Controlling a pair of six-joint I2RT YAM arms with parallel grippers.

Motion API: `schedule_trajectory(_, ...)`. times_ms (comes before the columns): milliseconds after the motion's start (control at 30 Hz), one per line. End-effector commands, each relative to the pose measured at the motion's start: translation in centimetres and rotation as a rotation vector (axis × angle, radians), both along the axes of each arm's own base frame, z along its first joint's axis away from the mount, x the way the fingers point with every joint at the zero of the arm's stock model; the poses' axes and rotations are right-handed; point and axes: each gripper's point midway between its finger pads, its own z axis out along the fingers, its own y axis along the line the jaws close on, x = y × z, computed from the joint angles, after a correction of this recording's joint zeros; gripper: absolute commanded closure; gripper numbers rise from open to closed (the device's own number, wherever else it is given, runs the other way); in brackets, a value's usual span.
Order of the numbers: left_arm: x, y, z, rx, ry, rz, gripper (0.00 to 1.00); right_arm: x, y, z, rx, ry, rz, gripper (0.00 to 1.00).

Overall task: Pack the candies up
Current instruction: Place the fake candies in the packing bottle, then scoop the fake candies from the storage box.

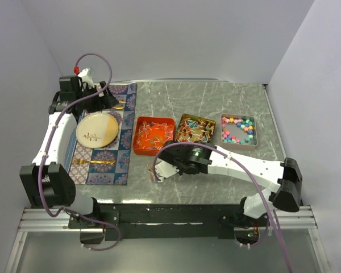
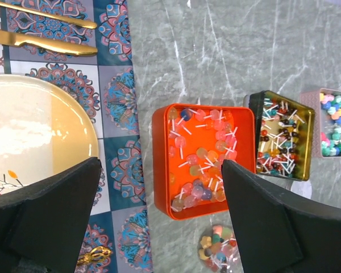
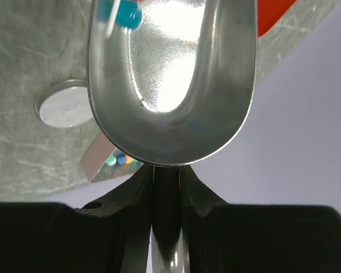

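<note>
The candies lie in three tins: lollipops in an orange tin (image 1: 154,135) (image 2: 204,159), more lollipops in a gold tin (image 1: 195,128) (image 2: 281,133), and bright balls in a pink tin (image 1: 238,129) (image 2: 335,122). A small clear bag of candies (image 2: 219,250) lies on the table just in front of the orange tin. My left gripper (image 1: 109,98) (image 2: 159,227) hangs high over the placemat, open, with nothing between its fingers. My right gripper (image 1: 163,166) (image 3: 166,170) is shut on the handle of a metal scoop (image 3: 170,79). A blue lollipop (image 3: 127,17) rests at the scoop's far end.
A cream plate (image 1: 96,131) (image 2: 34,131) sits on a patterned placemat (image 1: 116,165) at the left, with gold cutlery (image 2: 42,45) (image 1: 94,162) beside it. A round silver disc (image 3: 62,111) lies on the marble table (image 1: 216,96). Grey walls close in the back and both sides.
</note>
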Motion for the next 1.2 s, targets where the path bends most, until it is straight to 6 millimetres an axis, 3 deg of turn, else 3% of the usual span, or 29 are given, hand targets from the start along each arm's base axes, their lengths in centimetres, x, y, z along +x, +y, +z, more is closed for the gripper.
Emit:
schedule_trajectory(0, -0.5, -0.4, 2.6, -0.025, -0.088, -0.008, 0.06, 1.3, -0.6, 2.4, -0.046, -0.095, -0.069, 1.0)
schedule_trajectory(167, -0.7, -0.7, 2.8, -0.042, -0.095, -0.015, 0.05, 1.8, -1.2, 2.9, -0.104, -0.164, -0.046, 1.0)
schedule_trajectory(433, -0.2, -1.1, 3.2, -0.072, -0.092, -0.029, 0.06, 2.4, -2.3, 6.8, -0.252, -0.3, 0.039, 1.0)
schedule_trajectory(567, 0.3, -1.4, 2.9, -0.089, -0.078, -0.041, 0.08, 2.8, -2.5, 7.5, -0.211, -0.292, -0.002, 1.0)
schedule_trajectory(600, 0.3, -1.7, 2.9, -0.1, -0.073, -0.051, 0.08, 2.8, -2.4, 6.9, -0.171, -0.244, -0.042, 1.0)
schedule_trajectory(633, 0.4, -1.9, 3.1, -0.11, -0.07, -0.054, 0.08, 3.2, -4.8, 6.1, -0.136, -0.182, -0.208, 1.0)
schedule_trajectory(700, 0.5, -2.8, 2.8, -0.113, -0.056, -0.074, 0.08, 3.7, -5.4, 4.2, -0.056, -0.032, -0.396, 1.0)
schedule_trajectory(733, 0.6, -3.1, 3.1, -0.108, -0.062, -0.083, 0.08, 3.5, -6.5, 3.6, 0.01, 0.019, -0.548, 1.0)
schedule_trajectory(767, 0.6, -3.5, 3.0, -0.103, -0.061, -0.093, 0.08, 5.0, -8.3, 3.4, 0.076, 0.051, -0.69, 1.0)
schedule_trajectory(833, 0.4, -5.0, 3.1, -0.091, -0.061, -0.134, 0.08, 6.0, -9.7, 2.4, 0.153, 0.064, -0.834, 1.0)
schedule_trajectory(933, 0.2, -6.2, 2.4, -0.097, -0.04, -0.169, 0.09, 7.1, -14.4, 1.0, 0.154, 0.015, -0.991, 1.0)
schedule_trajectory(1000, 0.1, -6.9, 2.0, -0.113, -0.028, -0.19, 0.1, 6.7, -17.8, -0.4, 0.115, 0.027, -1.096, 1.0)
schedule_trajectory(1067, 0.1, -7.2, 1.7, -0.13, -0.02, -0.194, 0.1, 6.0, -19.7, -1.3, 0.121, 0.069, -1.187, 1.0)
schedule_trajectory(1100, 0.0, -7.4, 1.5, -0.137, -0.013, -0.197, 0.1, 5.5, -22.1, -1.6, 0.109, 0.085, -1.278, 1.0)
schedule_trajectory(1167, 0.0, -7.6, 1.5, -0.147, -0.014, -0.204, 0.1, 4.8, -24.1, -2.5, 0.1, 0.128, -1.377, 1.0)
